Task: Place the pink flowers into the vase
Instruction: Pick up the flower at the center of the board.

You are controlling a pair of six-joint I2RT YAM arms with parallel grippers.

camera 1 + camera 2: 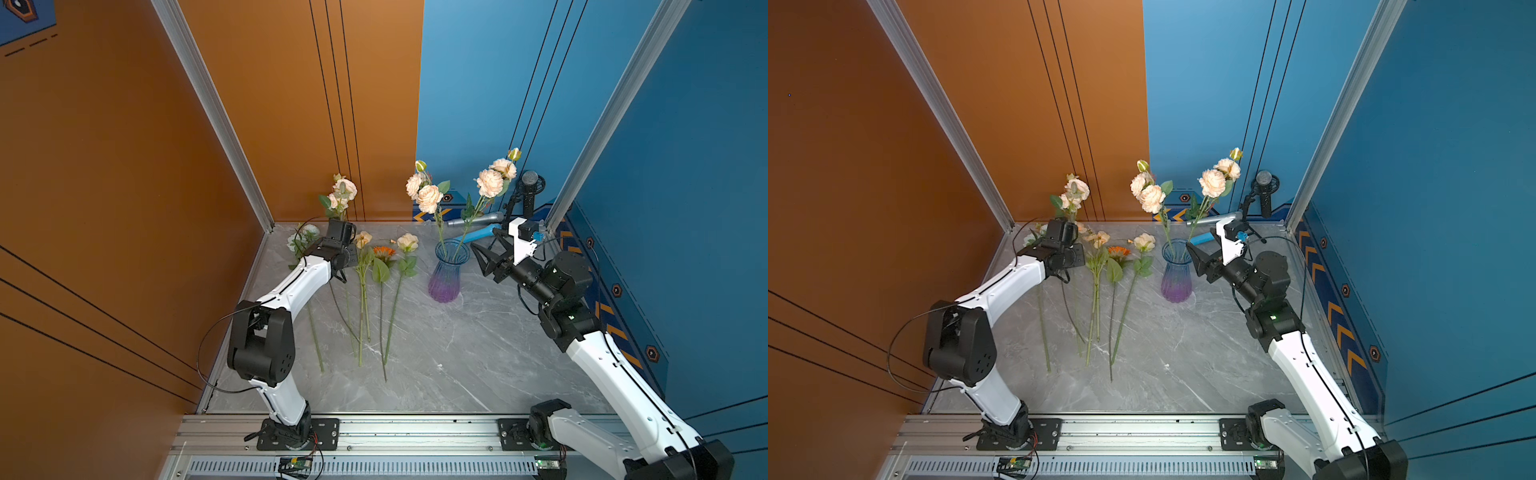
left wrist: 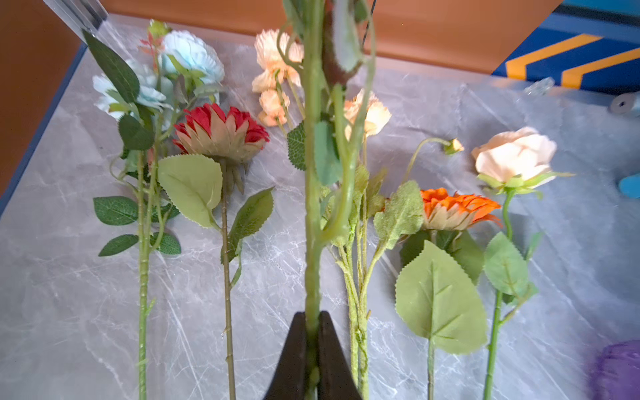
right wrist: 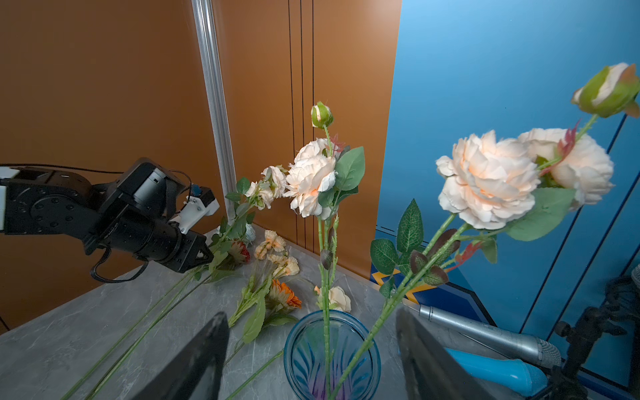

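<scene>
Left gripper (image 2: 313, 317) is clamped tight on the third pink stem (image 2: 311, 173), jaws together around it low on the leafy part. The blooms (image 1: 343, 192) stand up near the back-left corner of the table (image 1: 457, 357). The grip probably sits there so the bare tail hangs free to feed into the vase neck; can't tell if the tail end touches the table. The other two pink stems (image 1: 432, 195) already stand in the vase (image 1: 446, 272), leaning apart, so the mouth has room between them. The vase sits upright toward the back-right of the table. Right gripper (image 3: 311, 315) has its jaws wide apart, holds nothing, and is just beside the vase, apparently not touching; likely parked to steady or guide. The white-blue cluster (image 1: 305, 236) and red flower (image 2: 221, 133) lie flat toward the left edge, the orange daisy near the middle of the table, heads to the back edge; these are non-task leftovers.
</scene>
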